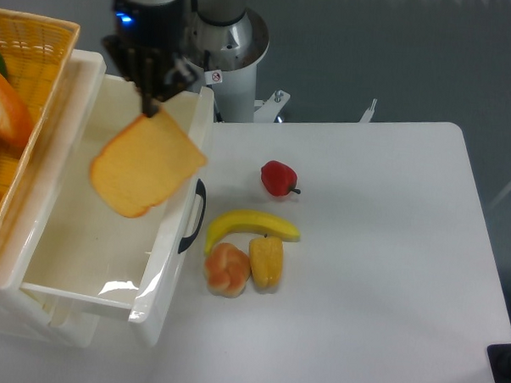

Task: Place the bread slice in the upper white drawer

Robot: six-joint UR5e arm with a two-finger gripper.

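The gripper point(149, 110) pinches the bread point(146, 165) by its top edge, holding it above the open drawer point(84, 235). This is the carry-over step; next it should lower and let go inside. The bread is flat, squarish, orange-yellow with a darker crust. The drawer is smooth, glossy white plastic.

The bread slice point(146, 165) is held over the upper white drawer point(82, 277), with the banana point(250, 224) at its 4 o'clock on the counter point(388, 274).
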